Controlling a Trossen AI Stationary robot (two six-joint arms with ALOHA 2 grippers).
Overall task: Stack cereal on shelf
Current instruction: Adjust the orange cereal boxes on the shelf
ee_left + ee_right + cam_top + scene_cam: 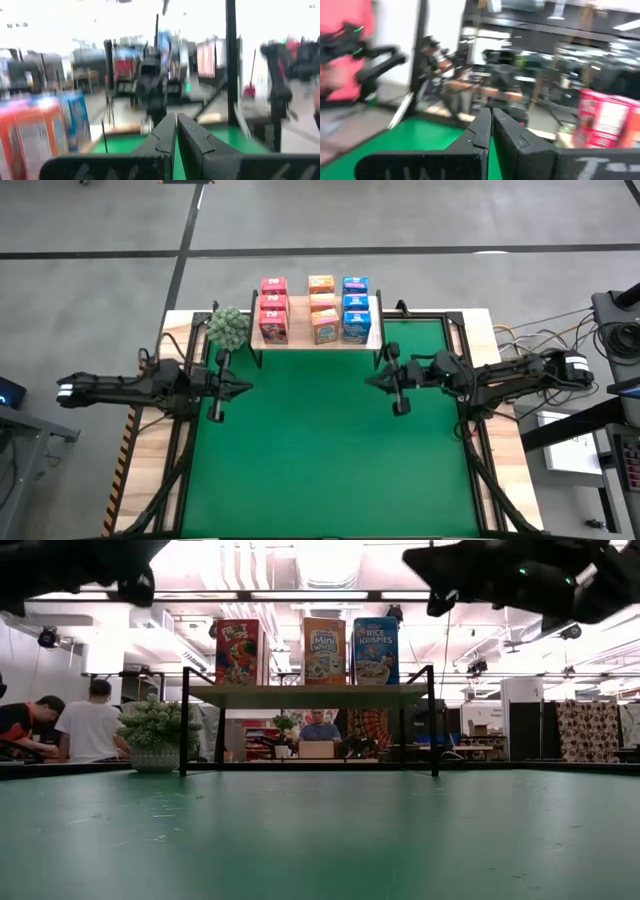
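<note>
Your left gripper [243,388] has its fingers pressed together on nothing, hanging above the green mat [330,470] at about 9 o'clock from the mat's middle; its arm reaches in level from the table's left edge. Your right gripper [372,383] is pinched closed too and holds nothing, at about 2 o'clock, its arm stretched in from the right edge. The two tips face each other, well apart across bare mat.

The cereal [315,309] sits on the shelf [316,340] at 12 o'clock, past both grippers: a pink-red column, an orange column and a blue column, side by side. From the low view the front boxes stand upright on the board.

A green plant [227,328] stands at the shelf's left end, near your left gripper at its 12 o'clock. People [88,725] sit in the room behind the table.
</note>
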